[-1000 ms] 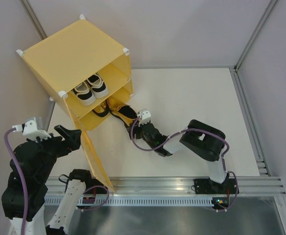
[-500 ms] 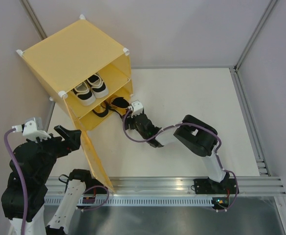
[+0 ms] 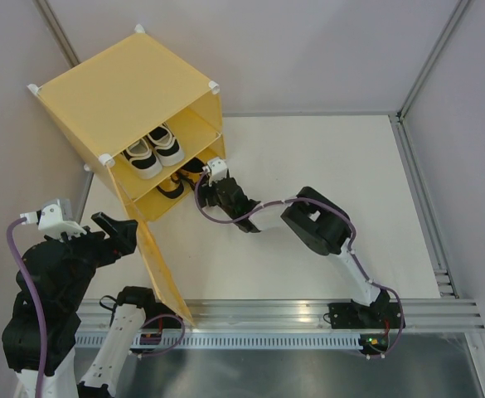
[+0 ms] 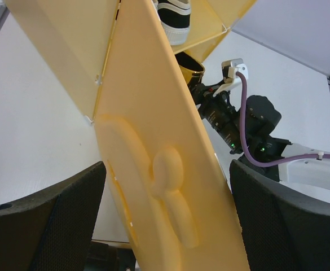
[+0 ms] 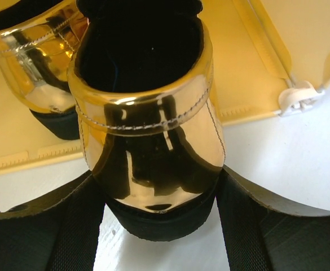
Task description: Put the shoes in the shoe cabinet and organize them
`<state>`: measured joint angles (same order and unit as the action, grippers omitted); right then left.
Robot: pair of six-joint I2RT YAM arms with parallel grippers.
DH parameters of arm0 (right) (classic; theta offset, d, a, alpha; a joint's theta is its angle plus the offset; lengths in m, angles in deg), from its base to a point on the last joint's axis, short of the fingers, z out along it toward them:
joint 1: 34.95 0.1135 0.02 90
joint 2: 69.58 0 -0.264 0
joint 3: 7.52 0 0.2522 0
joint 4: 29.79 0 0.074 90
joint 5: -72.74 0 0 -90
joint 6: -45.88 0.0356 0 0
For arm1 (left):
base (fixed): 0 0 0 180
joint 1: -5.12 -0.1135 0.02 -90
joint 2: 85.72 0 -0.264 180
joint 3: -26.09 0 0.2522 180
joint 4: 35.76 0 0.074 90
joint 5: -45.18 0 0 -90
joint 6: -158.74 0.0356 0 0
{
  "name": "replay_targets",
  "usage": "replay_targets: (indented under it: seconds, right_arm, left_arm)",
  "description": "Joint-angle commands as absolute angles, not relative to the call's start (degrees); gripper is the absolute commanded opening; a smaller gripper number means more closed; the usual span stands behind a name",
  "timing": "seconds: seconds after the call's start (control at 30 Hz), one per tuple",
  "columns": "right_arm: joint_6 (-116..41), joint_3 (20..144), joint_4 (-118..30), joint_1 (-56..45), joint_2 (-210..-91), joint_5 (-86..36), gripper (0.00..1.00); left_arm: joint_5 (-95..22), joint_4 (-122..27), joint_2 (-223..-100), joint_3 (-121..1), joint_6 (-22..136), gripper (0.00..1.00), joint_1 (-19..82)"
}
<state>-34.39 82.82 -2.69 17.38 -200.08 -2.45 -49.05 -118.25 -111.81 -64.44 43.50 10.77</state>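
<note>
The right pincer (image 5: 159,186) stands wide and grasps a gold slip-on (image 5: 148,130) by its heel, one of its fingers (image 5: 57,226) pressed to each side of the black sole. The shoe's heel is over the white worktop (image 3: 308,157) at the mouth of the lower compartment of the shoe cabinet (image 3: 118,91). The left pincer (image 4: 167,169) is released, its jaws far apart, with the open door (image 4: 153,141) running between them; whether either finger touches the panel cannot be told. There are four shoes. Two white-and-black sneakers (image 3: 155,151) sit side by side on the one inner shelf (image 3: 199,124). The two gold slip-ons are low down: the held one and a second gold slip-on (image 5: 32,62) just beside it on the cabinet floor. There is one cabinet, with one door. From above, the lower compartment is dark and partly covered by the shelf and the right wrist, so the gold pair is hard to make out there. The right wrist view cuts off the toes of both slip-ons. The left wrist view shows only one sneaker's edge at the top.
</note>
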Motion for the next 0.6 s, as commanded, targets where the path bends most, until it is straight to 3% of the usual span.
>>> replay_targets:
  seconds: [0.0,0.17,0.37,0.47,0.57]
  right_arm:
    - [-33.40,89.20,-0.57,17.17,-201.59,-7.85,0.03]
    - [-31.21,93.25,-4.16,16.29,-203.79,-9.79,0.10]
    - [-30.15,98.78,-9.62,15.50,-206.34,-12.60,0.25]
    - [-29.71,99.23,-10.15,15.14,-206.26,-14.01,0.43]
    - [-29.45,97.83,-9.89,15.06,-205.47,-14.71,0.53]
  left_arm:
    - [-50.71,-121.76,-111.47,-64.58,45.71,0.92,10.74]
    - [-50.88,-121.76,-111.47,-64.58,45.80,0.92,10.74]
    - [-50.89,-121.85,-111.47,-64.49,45.97,0.92,10.74]
    - [-50.97,-121.85,-111.39,-64.66,45.97,0.92,10.74]
    - [-51.06,-121.85,-111.12,-64.58,45.97,0.92,10.74]
